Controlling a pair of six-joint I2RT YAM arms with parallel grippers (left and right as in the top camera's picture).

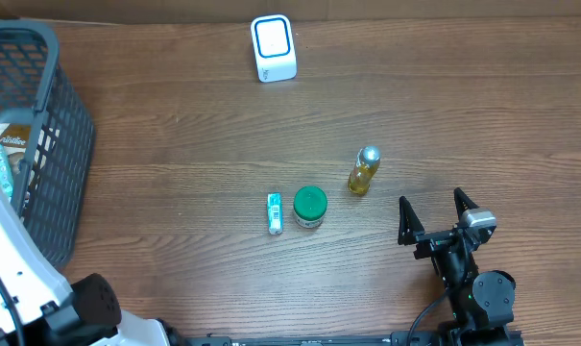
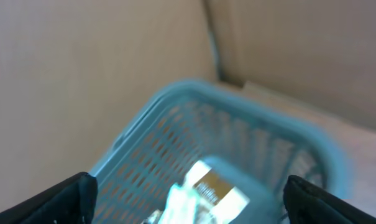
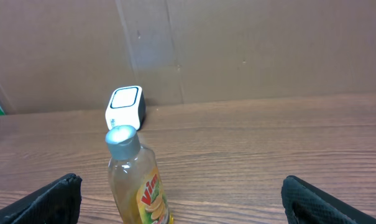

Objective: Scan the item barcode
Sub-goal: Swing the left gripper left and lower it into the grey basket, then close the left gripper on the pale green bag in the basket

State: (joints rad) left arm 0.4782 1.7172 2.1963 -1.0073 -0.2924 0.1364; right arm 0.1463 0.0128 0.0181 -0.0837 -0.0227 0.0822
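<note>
The clear plastic bottle of yellow liquid with a silver cap [image 1: 363,171] stands upright on the brown wooden table [image 1: 175,125]. It is just ahead of my right pincer [image 1: 430,199] and a little to its left. It is apart from both fingers, not between them. In my right wrist view the bottle [image 3: 135,180] rises left of centre with its printed label turned partly toward me. My right pincer [image 3: 181,196] is spread wide and grips nothing.

Left of the bottle sit a small jar with a green lid [image 1: 310,206] and, just beside that, a little white and green tube lying flat [image 1: 275,212]. The white boxy scanner with a blue-edged window [image 1: 273,48] stands at the far edge of the table, well apart from the bottle. From my right wrist the scanner [image 3: 124,107] shows behind the cap.

My left pincer [image 2: 188,193] hangs over the grey plastic mesh basket [image 2: 194,87] at the table's left end, its fingers wide apart with nothing between them. Below it a pale packet [image 2: 212,186] lies in the basket, too blurred to read.
</note>
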